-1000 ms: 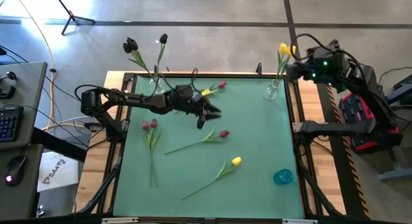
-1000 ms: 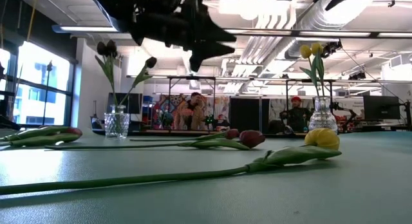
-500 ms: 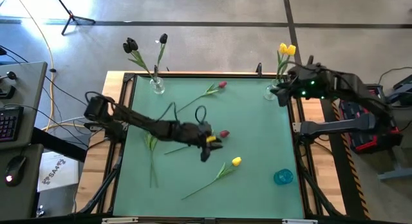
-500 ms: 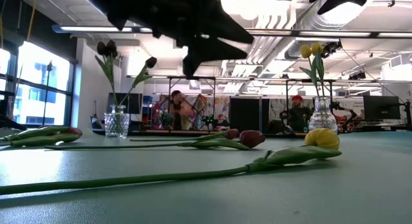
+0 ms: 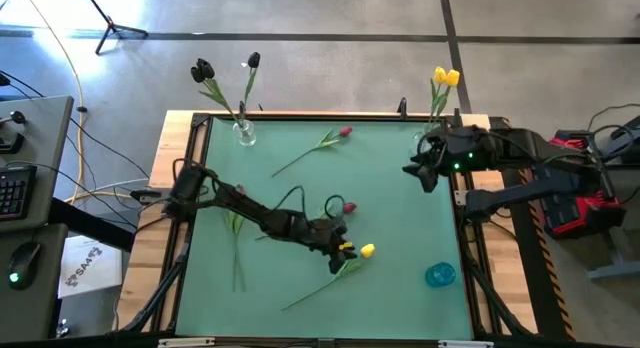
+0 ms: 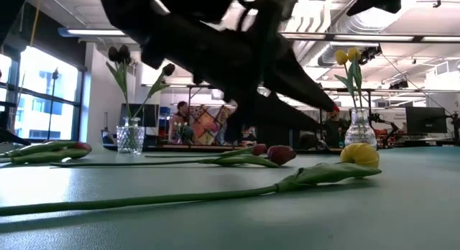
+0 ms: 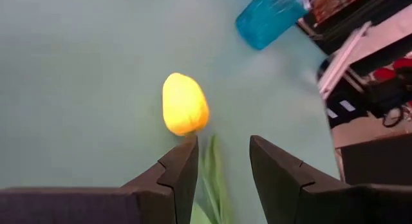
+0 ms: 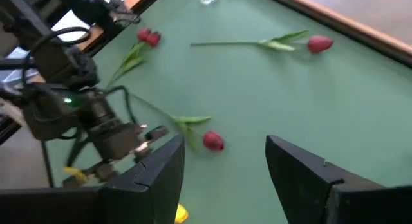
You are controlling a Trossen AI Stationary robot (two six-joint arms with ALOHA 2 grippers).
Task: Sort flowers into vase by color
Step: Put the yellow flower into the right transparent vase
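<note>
A yellow tulip (image 5: 367, 251) lies flat on the green mat, its stem running toward the near left. My left gripper (image 5: 347, 254) is low over it and open. In the left wrist view its fingers (image 7: 179, 176) stand on either side of the stem (image 7: 210, 179), just below the yellow head (image 7: 185, 103); I see no touch. My right gripper (image 5: 417, 174) hovers open near the table's right edge, beside the vase of yellow tulips (image 5: 423, 141). A second vase (image 5: 243, 135) at the far left corner holds black tulips.
Red tulips lie on the mat: one near the far edge (image 5: 345, 132), one in the middle (image 5: 348, 207), two at the left (image 5: 232, 194). A blue cup (image 5: 440, 275) stands near the right near corner. People show in the room behind the table.
My left gripper has swept from the far middle of the mat toward the near edge and right, coming down over the yellow tulip. My right gripper has moved from above the yellow vase toward the near edge and inward over the mat. No flower has moved.
</note>
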